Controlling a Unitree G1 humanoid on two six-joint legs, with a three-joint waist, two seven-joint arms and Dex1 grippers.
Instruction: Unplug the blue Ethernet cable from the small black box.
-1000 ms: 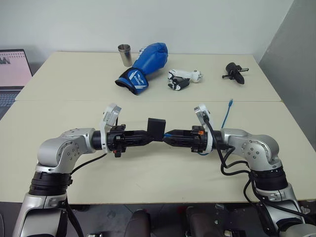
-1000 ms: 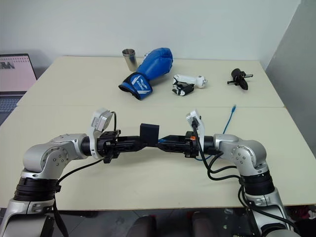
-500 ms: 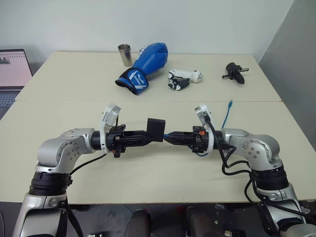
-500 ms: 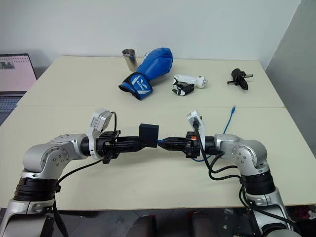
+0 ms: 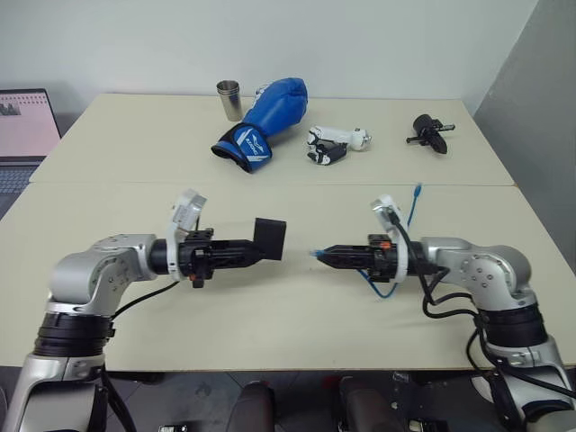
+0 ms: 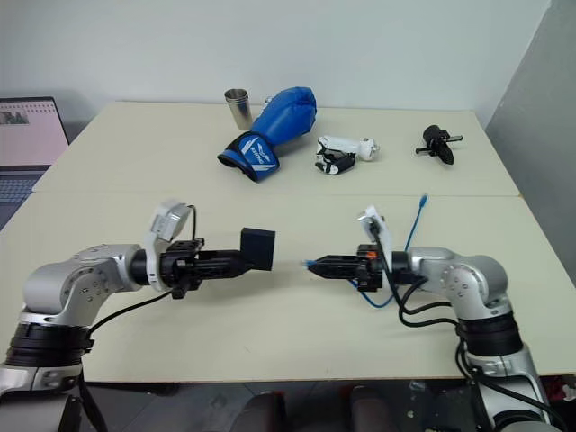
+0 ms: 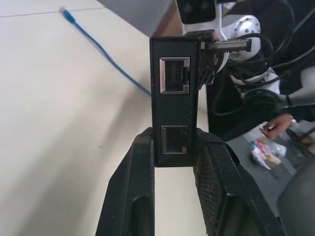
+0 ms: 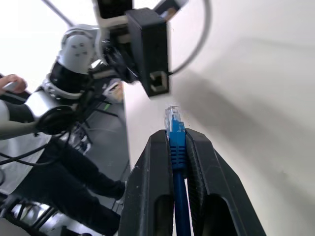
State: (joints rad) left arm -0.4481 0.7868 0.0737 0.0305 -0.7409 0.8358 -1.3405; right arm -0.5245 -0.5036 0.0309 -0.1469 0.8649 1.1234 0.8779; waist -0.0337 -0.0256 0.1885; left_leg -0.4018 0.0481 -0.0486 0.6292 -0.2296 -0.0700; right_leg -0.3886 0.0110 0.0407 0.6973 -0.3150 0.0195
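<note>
Over a pale surface point(image 5: 270, 306), left hand point(image 5: 255, 249) pinches the box point(image 5: 269, 238), right hand point(image 5: 322, 256) pinches the cable point(image 5: 387, 290) plug; held apart, so unplugging looks done.

Both arms raised, level, tips facing — L fingers point(image 5: 255, 247) & R fingers point(image 5: 329, 256) clamped.

We lose the blue Ethernet cable point(image 5: 389, 286) where it passes behind the right gripper point(image 5: 317, 256); the laptop point(image 5: 25, 135) is cut by the picture's edge; the small white device point(image 5: 335, 144) by the boxing glove point(image 5: 266, 119) stays too small to identify.
</note>
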